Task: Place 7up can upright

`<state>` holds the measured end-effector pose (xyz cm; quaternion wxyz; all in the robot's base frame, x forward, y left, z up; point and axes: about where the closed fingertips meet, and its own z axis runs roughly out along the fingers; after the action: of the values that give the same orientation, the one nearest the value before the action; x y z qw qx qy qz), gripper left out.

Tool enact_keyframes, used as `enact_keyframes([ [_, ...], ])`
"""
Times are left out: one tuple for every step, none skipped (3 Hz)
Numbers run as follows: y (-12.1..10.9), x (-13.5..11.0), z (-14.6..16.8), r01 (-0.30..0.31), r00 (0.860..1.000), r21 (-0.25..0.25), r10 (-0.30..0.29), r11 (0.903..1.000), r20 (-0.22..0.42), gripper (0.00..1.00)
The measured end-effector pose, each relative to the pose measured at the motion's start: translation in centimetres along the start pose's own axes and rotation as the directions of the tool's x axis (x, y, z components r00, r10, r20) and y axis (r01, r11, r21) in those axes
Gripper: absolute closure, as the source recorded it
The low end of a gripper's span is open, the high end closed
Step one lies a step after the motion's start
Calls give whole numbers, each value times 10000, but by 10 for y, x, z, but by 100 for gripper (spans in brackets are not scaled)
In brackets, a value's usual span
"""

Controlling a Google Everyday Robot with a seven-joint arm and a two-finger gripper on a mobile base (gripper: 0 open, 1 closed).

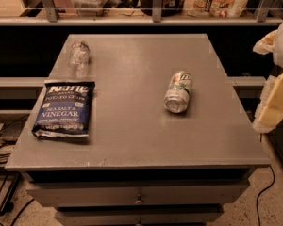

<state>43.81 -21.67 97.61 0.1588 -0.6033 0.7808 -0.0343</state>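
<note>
The 7up can [178, 92] lies on its side on the grey table top [141, 135], right of the middle. It is silver with a green-and-white label, and its shiny end faces the front. My gripper [275, 102] shows as pale, blurred parts at the right edge of the camera view, beyond the table's right edge. It is well to the right of the can and does not touch it. Nothing shows in its hold.
A clear crinkled plastic bottle [79, 58] lies at the back left of the table. A blue bag of potato chips [63, 108] lies flat at the front left. A shelf with goods [151, 4] runs behind the table. Cables [0, 149] lie on the floor at the left.
</note>
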Motion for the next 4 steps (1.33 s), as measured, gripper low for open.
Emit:
enact_keyframes([
  [0,0,0,0,10000,2,0,10000,1,0],
  [-1,-1,-1,-126,9999,116,126,9999,8,0],
  [-9,-3,1,-1460,9892,702,1467,9868,-54,0],
  [-23,-17,6,-2735,9613,1426,2755,9513,59,0],
])
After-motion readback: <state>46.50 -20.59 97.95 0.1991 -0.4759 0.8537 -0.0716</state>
